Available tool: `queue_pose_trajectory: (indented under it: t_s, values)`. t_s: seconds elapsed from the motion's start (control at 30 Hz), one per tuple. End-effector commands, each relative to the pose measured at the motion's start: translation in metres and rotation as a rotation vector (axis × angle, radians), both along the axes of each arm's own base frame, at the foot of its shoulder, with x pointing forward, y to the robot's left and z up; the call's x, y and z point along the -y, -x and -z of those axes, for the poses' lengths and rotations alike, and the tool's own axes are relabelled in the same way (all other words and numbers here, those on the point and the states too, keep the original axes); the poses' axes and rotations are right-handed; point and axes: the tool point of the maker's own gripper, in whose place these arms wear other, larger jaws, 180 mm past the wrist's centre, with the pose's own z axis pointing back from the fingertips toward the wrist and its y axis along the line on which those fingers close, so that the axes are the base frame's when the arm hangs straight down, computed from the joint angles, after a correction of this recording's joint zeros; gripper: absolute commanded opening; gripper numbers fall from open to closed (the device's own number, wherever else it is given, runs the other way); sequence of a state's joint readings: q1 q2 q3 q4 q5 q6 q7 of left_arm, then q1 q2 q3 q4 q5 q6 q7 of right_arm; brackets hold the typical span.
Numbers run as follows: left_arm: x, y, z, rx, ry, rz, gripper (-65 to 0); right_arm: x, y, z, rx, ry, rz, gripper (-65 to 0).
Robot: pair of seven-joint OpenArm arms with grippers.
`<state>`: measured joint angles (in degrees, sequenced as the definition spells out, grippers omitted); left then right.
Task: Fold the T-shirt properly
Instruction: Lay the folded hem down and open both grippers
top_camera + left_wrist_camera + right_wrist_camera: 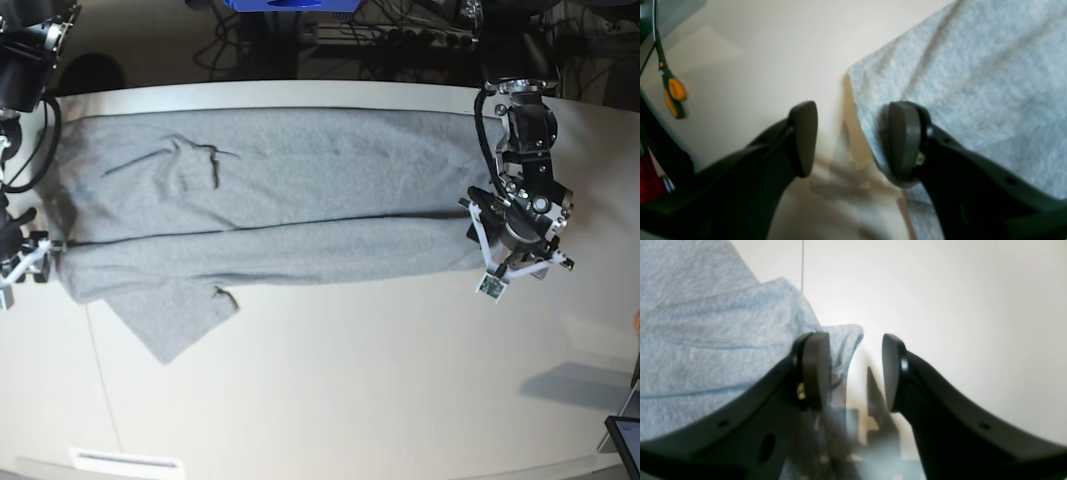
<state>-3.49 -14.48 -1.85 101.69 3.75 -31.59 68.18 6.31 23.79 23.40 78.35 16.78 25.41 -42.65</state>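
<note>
My left pincer (848,140) stands released, straddling the corner of the T-shirt (270,210) with one pad over grey cloth and the other over bare tabletop (350,390). My right pincer (857,373) is released too, with nothing between its pads, beside a rumpled corner at the other end. The shirt lies stretched lengthwise across the far half of the tabletop, folded into a long band, one sleeve poking out toward the near edge.

The risk I see: if I close on a single layer at either corner, the band would peel apart as I lift. The loose sleeve could also drag and bunch under the next fold (it sits outside the neat band).

The count: one T-shirt, two pincers, one pair of orange-handled scissors (673,95).
</note>
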Motion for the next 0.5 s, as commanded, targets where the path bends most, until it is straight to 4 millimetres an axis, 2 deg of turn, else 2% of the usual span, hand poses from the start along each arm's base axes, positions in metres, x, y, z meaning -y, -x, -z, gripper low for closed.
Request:
queue_pose_trajectory:
  t_s: [0.0,0.27,0.47]
  values:
    - [-0.005,-0.005,-0.012,0.037,-0.021,0.000,-31.4,0.008,-0.012,-0.023,0.064,0.020,0.002,-40.2]
    - [-0.004,-0.002,-0.010,0.032,-0.021,0.002,-31.6,0.002,-0.012,-0.031,0.083,0.034,-0.014,-40.5]
    - [-0.004,-0.008,-0.016,0.052,-0.020,0.004,-31.6,-0.028,-0.010,-0.045,0.142,0.034,-0.069,-40.6]
